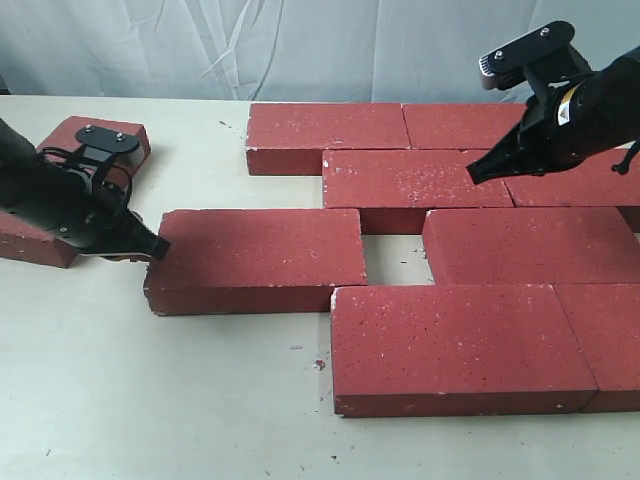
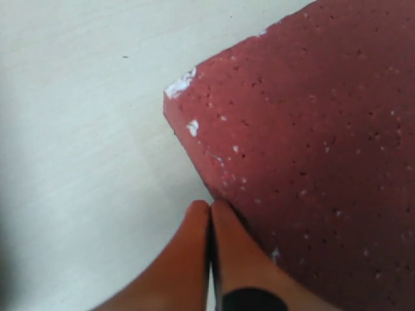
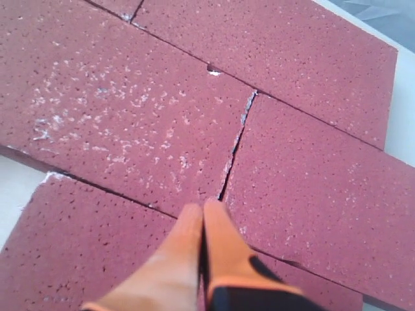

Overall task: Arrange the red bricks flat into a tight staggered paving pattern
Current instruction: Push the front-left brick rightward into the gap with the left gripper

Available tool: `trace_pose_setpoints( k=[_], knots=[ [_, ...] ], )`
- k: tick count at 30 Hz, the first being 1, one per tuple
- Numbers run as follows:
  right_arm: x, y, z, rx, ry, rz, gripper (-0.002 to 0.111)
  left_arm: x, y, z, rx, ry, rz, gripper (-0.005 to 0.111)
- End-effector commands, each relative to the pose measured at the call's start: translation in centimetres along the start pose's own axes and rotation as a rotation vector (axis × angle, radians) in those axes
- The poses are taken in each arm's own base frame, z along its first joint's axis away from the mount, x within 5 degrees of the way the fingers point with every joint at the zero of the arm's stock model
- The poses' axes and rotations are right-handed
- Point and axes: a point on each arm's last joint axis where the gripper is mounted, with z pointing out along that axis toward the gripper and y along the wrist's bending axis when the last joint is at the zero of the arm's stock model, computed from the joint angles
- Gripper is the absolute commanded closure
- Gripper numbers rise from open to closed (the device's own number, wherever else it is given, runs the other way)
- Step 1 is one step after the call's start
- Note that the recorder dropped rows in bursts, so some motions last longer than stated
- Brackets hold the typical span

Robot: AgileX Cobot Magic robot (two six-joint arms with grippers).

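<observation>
Several red bricks (image 1: pixel 410 178) lie flat in staggered rows on the right of the table. One red brick (image 1: pixel 255 258) lies left of them, with a small square gap (image 1: pixel 393 258) between it and the brick to its right. My left gripper (image 1: pixel 158 248) is shut and empty, its tip against that brick's left end, by the brick's edge (image 2: pixel 259 194) in the left wrist view. Shut and empty too, my right gripper (image 1: pixel 473 174) hovers over the second row, above a joint (image 3: pixel 237 146) between bricks. Another red brick (image 1: pixel 60 135) lies at far left, partly hidden under the left arm.
The pale table (image 1: pixel 150 400) stretches bare along the front left. A wrinkled white cloth (image 1: pixel 250 45) hangs behind the table. The front row of bricks (image 1: pixel 455 345) runs off the right edge of the exterior view.
</observation>
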Motion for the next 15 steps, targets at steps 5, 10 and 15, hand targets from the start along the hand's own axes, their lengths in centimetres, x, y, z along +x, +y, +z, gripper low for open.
trace_pose_setpoints(
  k=[5, 10, 15],
  knots=[
    [-0.2, -0.2, -0.2, -0.002, -0.026, 0.025, 0.108, -0.6, -1.6, 0.5, 0.014, -0.009, 0.046, 0.107],
    [-0.2, -0.2, -0.2, -0.002, -0.026, 0.025, 0.108, -1.1, -2.5, 1.9, 0.035, 0.009, 0.076, 0.107],
    [-0.2, -0.2, -0.2, -0.002, -0.031, 0.025, 0.108, -1.7, -2.9, 3.4, 0.051, 0.022, 0.084, 0.107]
  ],
)
